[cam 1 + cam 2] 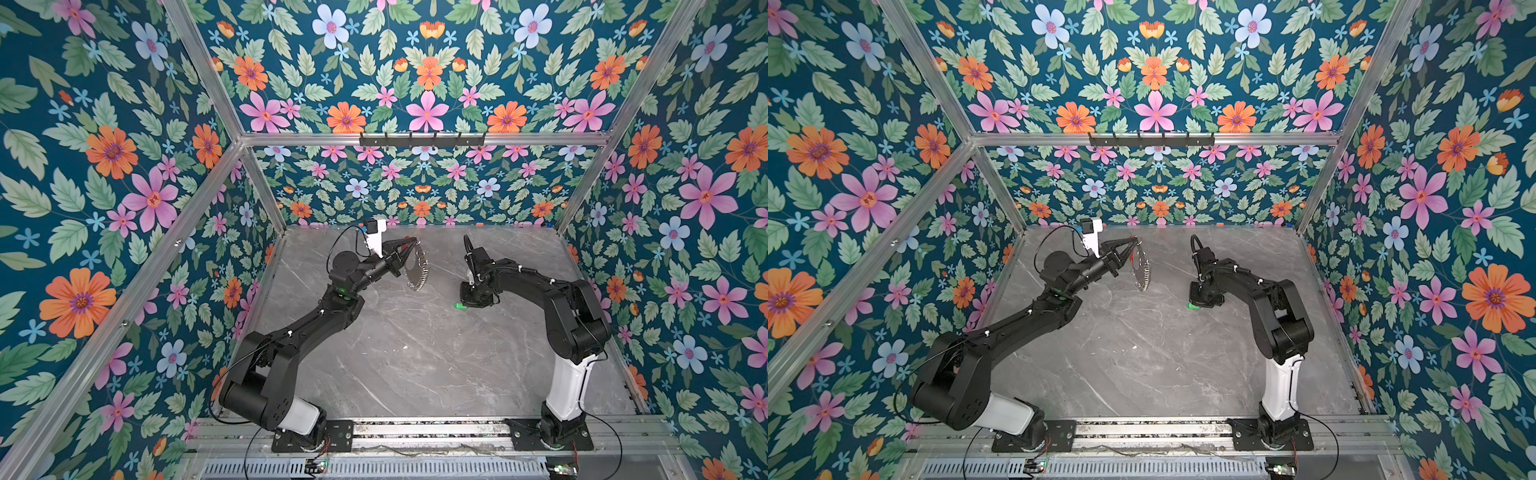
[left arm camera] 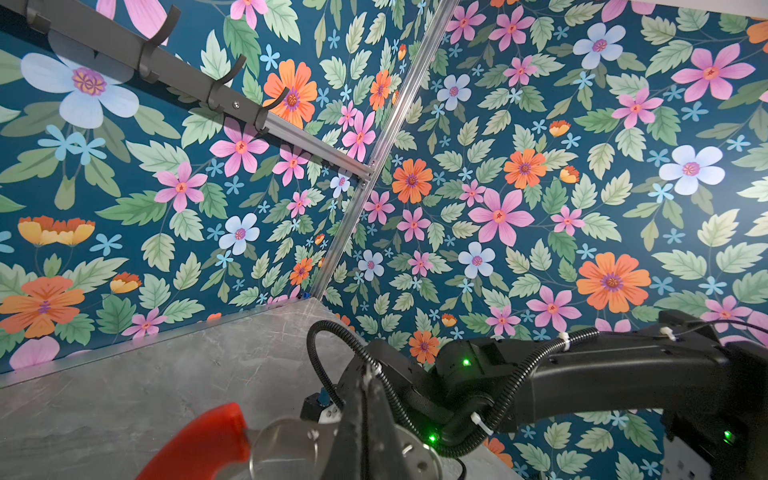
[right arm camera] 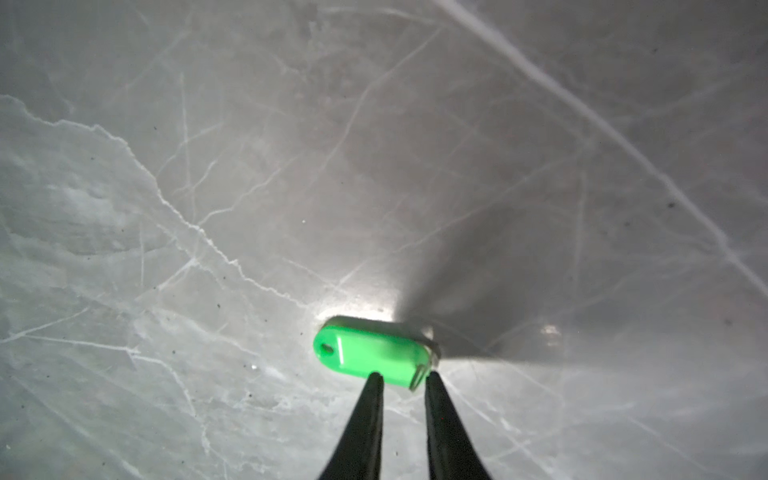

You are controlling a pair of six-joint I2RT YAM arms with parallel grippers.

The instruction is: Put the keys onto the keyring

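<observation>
Green key tag's (image 3: 370, 357) end sits between right gripper's (image 3: 404, 376) nearly closed tips on table (image 3: 249, 166); grip unclear. Left gripper (image 1: 409, 242) clamps keyring (image 1: 417, 268).

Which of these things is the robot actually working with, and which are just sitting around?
In the job:
- keyring, held up off the table by the left gripper
- green tag, lying on the table, with the right gripper down at one end of it

Just there:
- rack of hooks on the back wall
- flowered wallpaper
</observation>
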